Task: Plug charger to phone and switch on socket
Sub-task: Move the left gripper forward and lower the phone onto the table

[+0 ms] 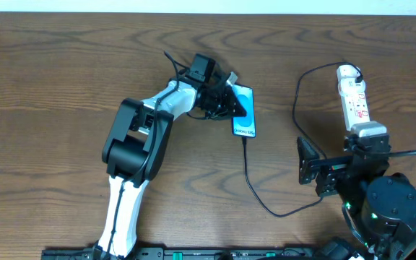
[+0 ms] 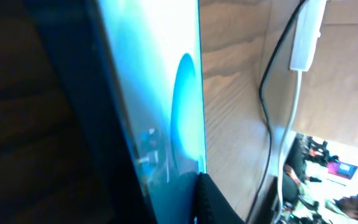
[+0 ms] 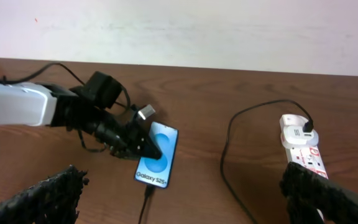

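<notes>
The socket (image 1: pixel 354 101) lies straight ahead of the right gripper (image 1: pixel 338 155), its near end just under one finger and its long axis running away from the fingertips. That arm, jaws spread wide and empty, is much the nearer to it; the red markings are too small to read. The charger (image 1: pixel 255 191) loops to the phone (image 1: pixel 243 112), marked "Galaxy S25+", where its tip appears seated, and the left gripper (image 1: pixel 228 101) rests its fingertips on the screen, clamped or loose I cannot tell.

I had L gripper (image 1: pixel 234 105) over the phone (image 1: pixel 245 127), charger (image 1: pixel 246 163) meeting its btm edge, socket (image 1: pixel 354 100) well apart, rt.
</notes>
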